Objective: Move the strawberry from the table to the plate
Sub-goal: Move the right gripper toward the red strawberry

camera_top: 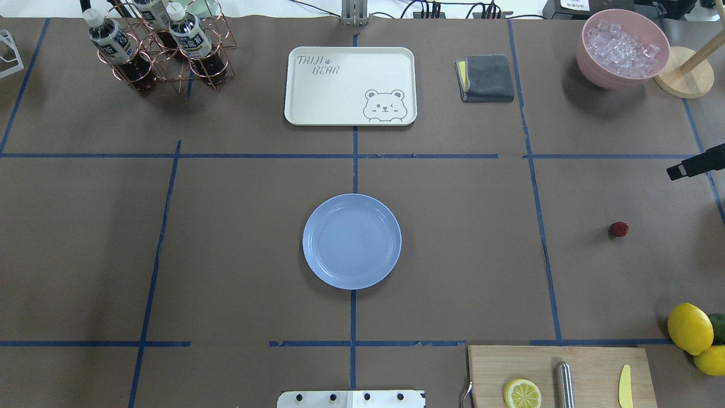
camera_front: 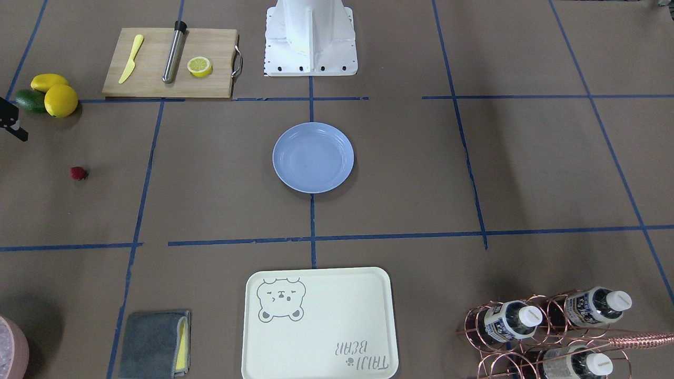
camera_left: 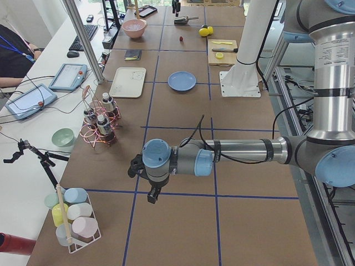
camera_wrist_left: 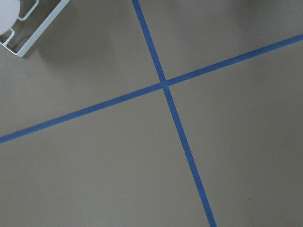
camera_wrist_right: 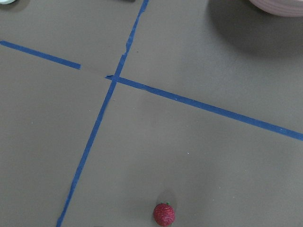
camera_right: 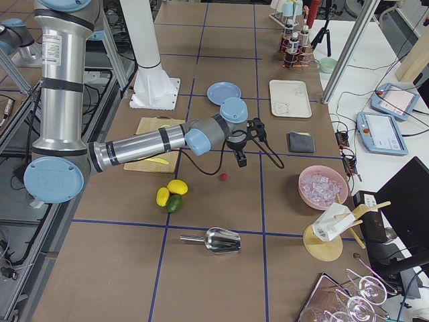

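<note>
The strawberry (camera_top: 618, 229), small and dark red, lies alone on the brown table (camera_top: 238, 249) far to the right, also in the right wrist view (camera_wrist_right: 164, 214) near the bottom edge. The light blue plate (camera_top: 352, 241) sits empty at the table's centre. My right gripper (camera_top: 677, 170) hangs at the right edge, beyond the strawberry and apart from it; only a black tip shows, but it is wide open. My left gripper (camera_left: 151, 197) hovers over bare table far from the plate, wide open.
Two lemons (camera_top: 689, 327) and a green fruit lie near the strawberry, beside a cutting board (camera_top: 589, 368) with a lemon half, knife and metal rod. A cream bear tray (camera_top: 350, 85), grey cloth (camera_top: 486, 77), pink ice bowl (camera_top: 622, 48) and bottle rack (camera_top: 158, 45) line the far side.
</note>
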Robot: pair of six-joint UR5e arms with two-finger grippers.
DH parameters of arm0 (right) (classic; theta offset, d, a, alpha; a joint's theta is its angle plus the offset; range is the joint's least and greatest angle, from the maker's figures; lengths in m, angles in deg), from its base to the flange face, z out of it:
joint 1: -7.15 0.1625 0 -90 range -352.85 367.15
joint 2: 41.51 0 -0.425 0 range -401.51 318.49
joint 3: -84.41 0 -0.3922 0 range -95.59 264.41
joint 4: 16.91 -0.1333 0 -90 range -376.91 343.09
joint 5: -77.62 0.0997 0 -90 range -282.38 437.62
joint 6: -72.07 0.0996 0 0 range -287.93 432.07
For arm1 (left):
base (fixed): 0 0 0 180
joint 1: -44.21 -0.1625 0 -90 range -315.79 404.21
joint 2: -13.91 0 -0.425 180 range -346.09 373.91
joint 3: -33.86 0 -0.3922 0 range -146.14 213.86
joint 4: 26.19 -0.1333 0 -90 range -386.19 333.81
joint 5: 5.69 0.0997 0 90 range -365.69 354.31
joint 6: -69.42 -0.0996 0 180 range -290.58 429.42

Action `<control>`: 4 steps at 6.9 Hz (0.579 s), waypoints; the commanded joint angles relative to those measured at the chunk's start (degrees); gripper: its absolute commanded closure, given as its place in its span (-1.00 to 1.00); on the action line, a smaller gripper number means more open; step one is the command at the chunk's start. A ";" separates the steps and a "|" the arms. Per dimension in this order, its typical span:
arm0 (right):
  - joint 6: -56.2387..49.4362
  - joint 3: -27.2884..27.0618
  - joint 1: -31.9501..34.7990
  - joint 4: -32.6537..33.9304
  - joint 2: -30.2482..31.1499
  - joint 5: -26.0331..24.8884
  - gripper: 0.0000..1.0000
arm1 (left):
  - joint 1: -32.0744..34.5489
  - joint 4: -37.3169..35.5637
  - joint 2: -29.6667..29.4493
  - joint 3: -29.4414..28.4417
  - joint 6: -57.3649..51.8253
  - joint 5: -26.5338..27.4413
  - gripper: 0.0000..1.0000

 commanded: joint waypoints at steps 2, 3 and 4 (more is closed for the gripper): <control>17.14 1.14 -14.60 -16.34 6.23 -15.52 -1.00 | 0.05 -0.07 -0.08 2.31 0.02 -0.05 -1.00; 19.11 3.24 -17.44 -19.27 6.42 -18.34 -0.99 | 0.05 -0.07 -0.26 2.41 0.02 -0.05 -1.00; 20.44 6.13 -21.13 -21.30 5.64 -23.24 -0.99 | 0.05 0.02 -0.26 2.50 0.02 -0.14 -1.00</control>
